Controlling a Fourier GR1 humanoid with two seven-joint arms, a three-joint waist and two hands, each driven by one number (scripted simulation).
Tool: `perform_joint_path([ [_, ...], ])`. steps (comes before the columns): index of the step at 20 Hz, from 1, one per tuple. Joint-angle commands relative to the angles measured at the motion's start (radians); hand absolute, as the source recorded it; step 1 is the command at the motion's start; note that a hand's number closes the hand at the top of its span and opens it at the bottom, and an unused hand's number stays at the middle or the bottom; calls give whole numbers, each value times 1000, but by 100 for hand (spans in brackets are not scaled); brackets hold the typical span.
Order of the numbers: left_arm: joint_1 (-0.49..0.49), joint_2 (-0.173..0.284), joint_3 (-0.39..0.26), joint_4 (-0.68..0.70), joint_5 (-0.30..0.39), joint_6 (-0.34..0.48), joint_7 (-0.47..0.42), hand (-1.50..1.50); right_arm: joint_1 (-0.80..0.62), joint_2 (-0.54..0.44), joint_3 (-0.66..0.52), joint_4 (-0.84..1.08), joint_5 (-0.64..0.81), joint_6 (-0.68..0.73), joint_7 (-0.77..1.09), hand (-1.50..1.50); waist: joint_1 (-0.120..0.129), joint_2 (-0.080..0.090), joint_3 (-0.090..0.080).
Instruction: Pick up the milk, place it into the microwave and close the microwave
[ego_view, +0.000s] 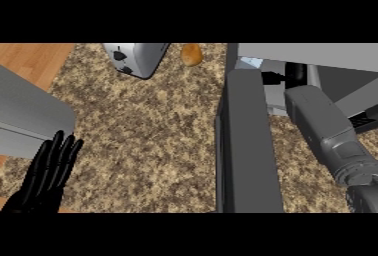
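The microwave stands at the right with its door swung open toward me, seen edge-on as a tall dark grey slab. My right forearm reaches up into the opening, and the black right hand is mostly hidden inside. A small pale blue and white shape, possibly the milk, shows just inside the opening, left of the hand. Whether the hand touches it is hidden. My left hand rests open at the lower left, fingers straight and pointing up, holding nothing.
A silver toaster stands at the back of the speckled counter, with a small orange-brown item to its right. A grey appliance occupies the left edge, just above my left hand.
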Motion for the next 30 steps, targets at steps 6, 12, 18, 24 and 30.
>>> perform_joint_path([
  [6,-13,-20,-59,-4,-47,37,14,-150,26,0,-19,-7,-19,121,-37,-150,-22,-15,0],
  [12,-34,-21,-97,53,-72,63,-27,-150,76,14,-46,-11,-45,149,-72,-150,-50,-24,-2],
  [18,-90,-3,-83,89,-57,39,34,-150,149,68,-47,-22,-50,223,-169,-150,-77,-34,-2],
  [24,-67,-15,-162,140,-93,16,7,-150,218,60,-69,-33,-77,357,-235,-150,-92,-44,-3],
  [30,-159,13,-196,245,-93,-55,13,150,275,92,-69,-53,-90,402,-264,-150,-123,-58,-5],
])
